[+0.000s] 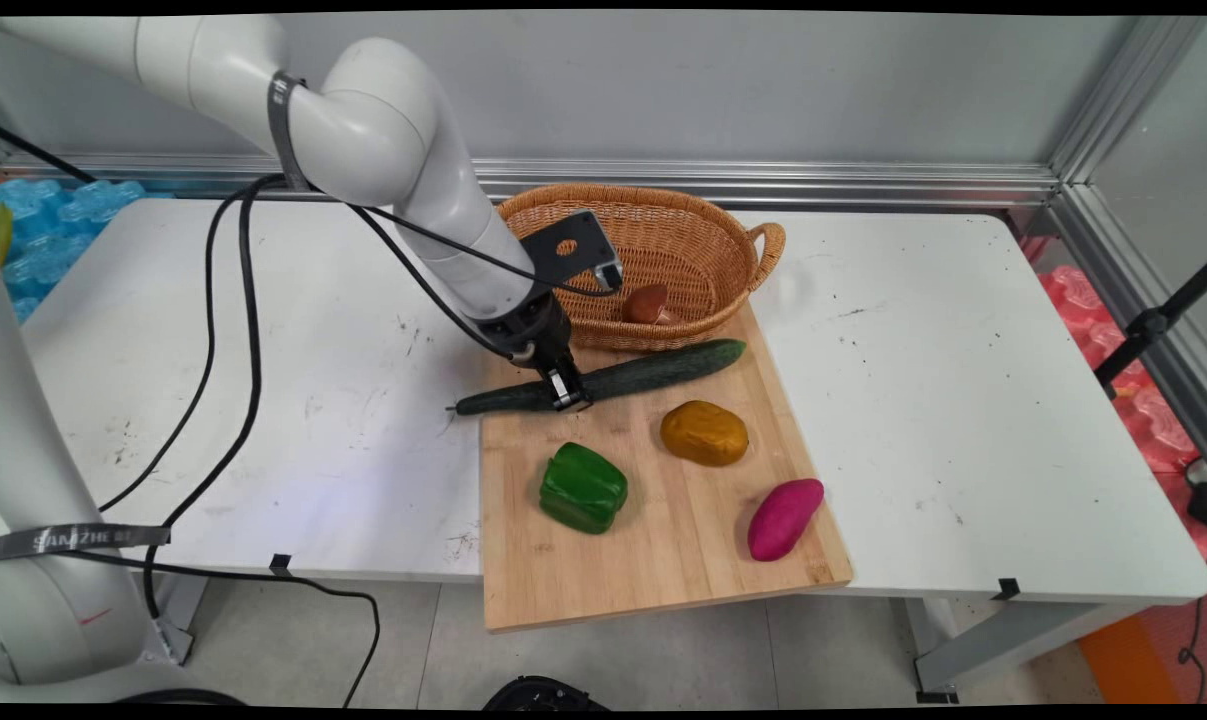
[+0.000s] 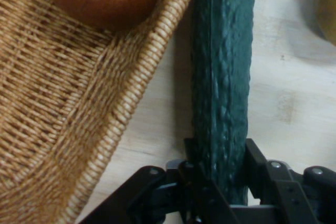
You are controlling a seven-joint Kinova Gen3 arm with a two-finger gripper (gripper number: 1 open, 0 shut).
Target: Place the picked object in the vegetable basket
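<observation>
Your long wooden cutting board [image 1: 663, 540] overhangs the white table's [image 1: 963, 400] near edge, with the woven wicker basket [image 1: 693, 240] touching its far end, so a sideways drag could shove either. The long, bumpy dark-green cucumber [image 1: 653, 372] lies across the board's far end just beside the basket. The black two-finger gripper [image 1: 569, 394] pinches it off-centre toward the stem end, so it may tilt or slip.

Dark green cucumber [image 1: 643, 375], tan basket [image 1: 663, 250]

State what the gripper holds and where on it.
The gripper is shut on the cucumber, gripping across its body toward the stem end that overhangs the cutting board.
</observation>
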